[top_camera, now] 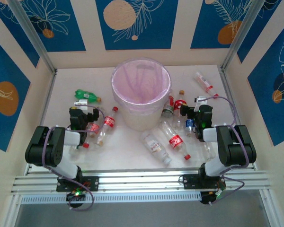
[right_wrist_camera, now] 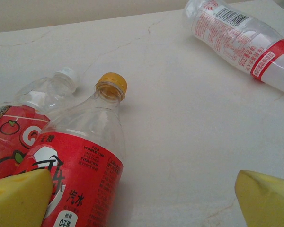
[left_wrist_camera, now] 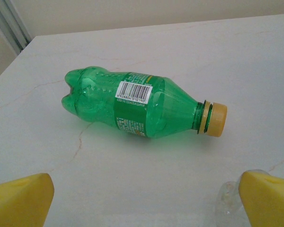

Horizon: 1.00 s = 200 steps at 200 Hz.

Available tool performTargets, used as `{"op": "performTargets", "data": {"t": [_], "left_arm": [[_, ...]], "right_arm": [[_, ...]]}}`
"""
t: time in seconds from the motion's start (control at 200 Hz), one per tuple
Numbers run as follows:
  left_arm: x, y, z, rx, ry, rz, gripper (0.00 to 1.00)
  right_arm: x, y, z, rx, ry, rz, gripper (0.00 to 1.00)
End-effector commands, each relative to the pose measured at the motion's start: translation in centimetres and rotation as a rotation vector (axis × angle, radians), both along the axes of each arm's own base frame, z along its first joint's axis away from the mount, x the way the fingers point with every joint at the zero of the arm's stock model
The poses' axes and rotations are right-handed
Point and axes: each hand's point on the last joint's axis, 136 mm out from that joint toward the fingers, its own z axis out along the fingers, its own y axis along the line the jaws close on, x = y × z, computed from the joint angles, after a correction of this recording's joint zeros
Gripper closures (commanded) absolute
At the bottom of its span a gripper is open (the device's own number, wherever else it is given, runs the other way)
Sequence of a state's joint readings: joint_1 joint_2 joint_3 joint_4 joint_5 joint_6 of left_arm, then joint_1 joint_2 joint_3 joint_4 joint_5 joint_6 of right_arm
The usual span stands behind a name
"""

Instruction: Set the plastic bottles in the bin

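One green bottle (left_wrist_camera: pixel 137 106) lies just ahead of the left hand (left_wrist_camera: pixel 144 201), spread wide and empty.

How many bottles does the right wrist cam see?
3: yellow-capped bottle at lower left; white-capped bottle beside it, further left; red-banded bottle lying at upper right. Others may be hidden behind them.

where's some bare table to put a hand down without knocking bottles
Bare: the far left corner between the green bottle, the bin and the wall; also the near middle strip in front of the bin, between the left bottle cluster and the right bottle cluster. Crowded: right of the bin, where bottles lie packed together.
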<state>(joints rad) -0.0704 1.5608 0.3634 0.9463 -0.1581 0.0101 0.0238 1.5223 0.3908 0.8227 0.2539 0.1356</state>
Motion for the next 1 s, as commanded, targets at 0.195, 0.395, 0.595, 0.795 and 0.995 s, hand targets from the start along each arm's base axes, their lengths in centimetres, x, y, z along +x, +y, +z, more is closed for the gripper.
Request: {"op": "performTargets", "data": {"t": [0.195, 0.395, 0.595, 0.795, 0.995], "left_arm": [[0.0, -0.3, 0.7, 0.013, -0.015, -0.011, 0.0], [-0.4, 0.7, 4.8, 0.019, -0.006, 0.046, 0.0], [-2.2, 2.5, 13.5, -0.066, -0.037, 0.18, 0.0], [-3.7, -0.8, 19.1, -0.204, 0.153, 0.047, 0.06], [-5.4, -5.4, 23.4, -0.271, 0.234, -0.158, 0.12]], "right_arm": [[0.4, 0.3, 1.0, 0.015, -0.015, 0.028, 0.01], [0.9, -0.6, 4.8, 0.018, 0.054, -0.029, 0.01], [-1.9, -1.8, 8.6, 0.07, 0.239, -0.132, 0.01], [-8.5, -2.1, 9.0, 0.115, 0.629, -0.197, 0.01], [-13.6, -2.9, 6.4, 0.185, 0.945, -0.26, 0.01]]}}
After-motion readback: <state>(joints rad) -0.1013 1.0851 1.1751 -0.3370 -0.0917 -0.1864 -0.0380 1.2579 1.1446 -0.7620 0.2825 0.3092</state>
